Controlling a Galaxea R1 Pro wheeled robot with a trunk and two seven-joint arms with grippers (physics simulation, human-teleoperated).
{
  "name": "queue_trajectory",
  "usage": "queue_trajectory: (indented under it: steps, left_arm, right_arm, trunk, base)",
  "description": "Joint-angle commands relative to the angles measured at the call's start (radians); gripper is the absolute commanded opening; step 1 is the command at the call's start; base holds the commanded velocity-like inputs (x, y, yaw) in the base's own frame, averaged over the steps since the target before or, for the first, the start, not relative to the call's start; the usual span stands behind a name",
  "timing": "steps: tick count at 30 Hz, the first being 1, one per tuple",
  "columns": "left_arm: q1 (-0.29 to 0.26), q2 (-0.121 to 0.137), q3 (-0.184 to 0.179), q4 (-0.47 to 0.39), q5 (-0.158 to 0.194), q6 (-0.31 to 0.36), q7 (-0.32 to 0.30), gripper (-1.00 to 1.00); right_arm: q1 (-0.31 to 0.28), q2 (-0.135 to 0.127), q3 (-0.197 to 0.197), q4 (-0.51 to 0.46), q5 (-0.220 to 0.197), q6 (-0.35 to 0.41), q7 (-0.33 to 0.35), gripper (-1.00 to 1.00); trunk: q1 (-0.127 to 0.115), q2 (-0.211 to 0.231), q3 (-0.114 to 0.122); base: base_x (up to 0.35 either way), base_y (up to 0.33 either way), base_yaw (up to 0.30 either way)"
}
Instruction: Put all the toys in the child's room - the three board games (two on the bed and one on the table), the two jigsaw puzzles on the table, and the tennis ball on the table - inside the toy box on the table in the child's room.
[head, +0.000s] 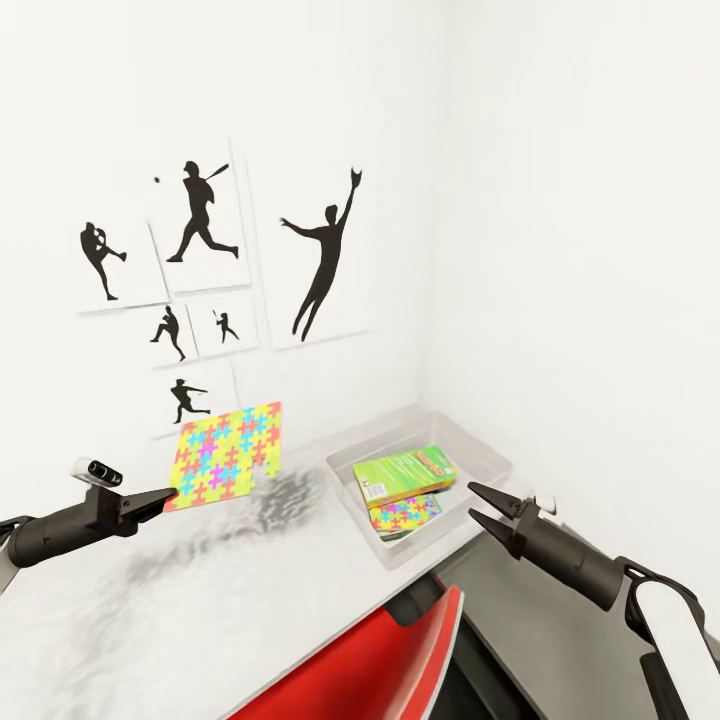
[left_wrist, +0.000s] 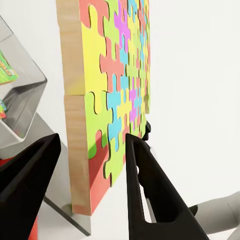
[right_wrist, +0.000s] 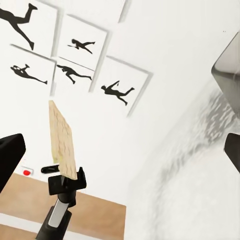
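My left gripper (head: 166, 497) is shut on the lower corner of a jigsaw puzzle (head: 228, 452), held upright in the air above the table (head: 150, 620). In the left wrist view the multicoloured puzzle (left_wrist: 115, 90) stands between the black fingers (left_wrist: 150, 190). The right wrist view shows its wooden back (right_wrist: 62, 140). The toy box (head: 490, 455) sits in the table's far right corner. A green board game (head: 405, 470) lies in it over a second jigsaw puzzle (head: 405, 513). My right gripper (head: 478, 505) hangs open just right of the box's near corner, with nothing between its fingers.
White walls close off the table's far and right sides, with black athlete silhouette pictures (head: 200, 215) on the far wall. A red chair back (head: 370, 670) stands at the table's front edge. A lower grey surface (head: 520, 630) lies under my right arm.
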Motion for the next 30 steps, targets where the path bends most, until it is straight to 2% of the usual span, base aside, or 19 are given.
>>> queue_trajectory:
  steps: [1, 6, 20, 30]
  left_arm:
    - [-0.001, 0.0, -0.001, 0.0, 0.001, 0.01, -0.002, -1.0]
    - [-0.001, 0.0, -0.001, 0.0, 0.002, 0.01, -0.002, -1.0]
    - [-0.001, 0.0, -0.001, 0.0, 0.003, 0.01, -0.002, -1.0]
    - [0.0, -0.001, -0.001, 0.0, 0.003, 0.01, -0.001, -1.0]
  right_arm:
    - [-0.001, 0.0, -0.001, 0.0, 0.01, 0.004, 0.011, 1.0]
    - [-0.001, 0.0, -0.001, 0.0, 0.01, 0.004, 0.011, 1.0]
    - [-0.001, 0.006, -0.01, 0.0, 0.01, 0.001, 0.012, 1.0]
    - [-0.001, 0.006, -0.011, 0.0, 0.01, 0.001, 0.012, 1.0]
  trunk:
    - [0.001, -0.002, -0.002]
    - [0.001, -0.002, -0.002]
    - [0.001, -0.002, -0.002]
    - [0.001, -0.002, -0.002]
  base:
    - [0.004, -0.159, 0.0]
    - [0.001, -0.131, 0.0]
    - [0.067, -0.015, 0.005]
    - [0.044, -0.004, 0.196]
